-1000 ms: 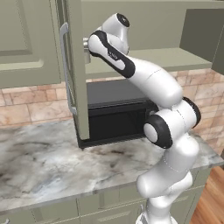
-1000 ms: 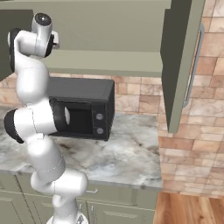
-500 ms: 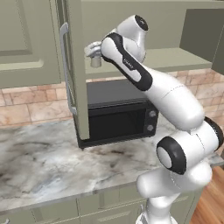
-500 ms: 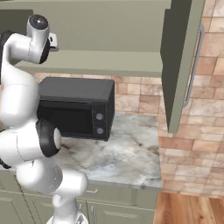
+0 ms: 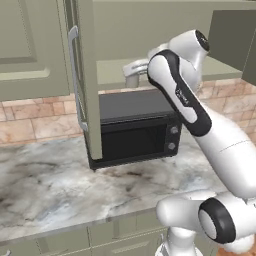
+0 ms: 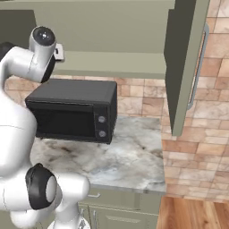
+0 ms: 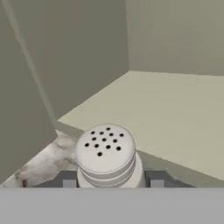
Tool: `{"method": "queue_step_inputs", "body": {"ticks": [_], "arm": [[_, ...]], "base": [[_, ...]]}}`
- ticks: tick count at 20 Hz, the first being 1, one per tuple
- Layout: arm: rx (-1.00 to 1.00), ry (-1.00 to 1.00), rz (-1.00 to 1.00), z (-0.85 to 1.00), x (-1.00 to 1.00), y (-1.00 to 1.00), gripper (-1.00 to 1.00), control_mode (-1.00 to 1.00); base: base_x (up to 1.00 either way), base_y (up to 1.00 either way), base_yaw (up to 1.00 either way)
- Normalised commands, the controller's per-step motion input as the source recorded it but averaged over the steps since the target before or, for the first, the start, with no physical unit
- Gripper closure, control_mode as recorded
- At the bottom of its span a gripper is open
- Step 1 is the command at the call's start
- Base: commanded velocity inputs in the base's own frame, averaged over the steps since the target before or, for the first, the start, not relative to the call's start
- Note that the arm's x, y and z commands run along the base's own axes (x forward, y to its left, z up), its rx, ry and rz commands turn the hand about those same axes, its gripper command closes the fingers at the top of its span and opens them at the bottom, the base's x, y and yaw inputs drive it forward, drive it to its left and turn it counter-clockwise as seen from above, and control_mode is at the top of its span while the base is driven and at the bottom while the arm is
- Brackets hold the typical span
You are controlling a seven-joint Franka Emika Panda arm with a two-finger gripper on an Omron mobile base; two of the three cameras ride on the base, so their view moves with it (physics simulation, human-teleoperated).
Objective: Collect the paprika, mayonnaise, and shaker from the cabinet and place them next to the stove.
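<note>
My gripper (image 7: 111, 180) is shut on the shaker (image 7: 106, 153), a small grey cylinder with a domed, perforated top held between the two fingertips (image 7: 68, 179). From the left base camera the shaker (image 5: 132, 79) hangs under the gripper (image 5: 134, 70) just in front of the cabinet shelf (image 5: 112, 72), right of the open cabinet door (image 5: 86, 80). Behind the shaker the hand camera sees the olive cabinet floor (image 7: 175, 109) and walls. The paprika, mayonnaise and stove are out of view.
A black microwave (image 5: 135, 127) (image 6: 74, 109) stands on the marble counter (image 5: 45, 190) directly below the cabinet shelf. The open door's silver bar handle (image 5: 75, 75) sticks out to the left. A second open cabinet door (image 6: 185, 62) hangs at the right, before a brick wall.
The gripper has carried the shaker rightwards and a little down, along the cabinet front. The elbow has swung right and forward. The jaws stayed shut on the shaker.
</note>
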Motion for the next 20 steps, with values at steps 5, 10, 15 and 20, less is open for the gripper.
{"method": "queue_step_inputs", "body": {"ticks": [5,10,15,20], "arm": [[0.06,-0.04,0.0,0.0,-1.0,-0.65,1.0,-1.0],[0.04,-0.05,0.0,-0.04,-1.0,-0.48,1.0,-1.0],[0.0,-0.04,0.0,-0.15,-0.8,-0.07,1.0,1.0],[0.0,0.0,0.0,0.0,0.0,0.0,1.0,1.0]], "base": [[0.0,0.0,0.0],[0.0,0.0,0.0],[-0.2,0.01,0.01],[-1.0,0.15,0.11]]}}
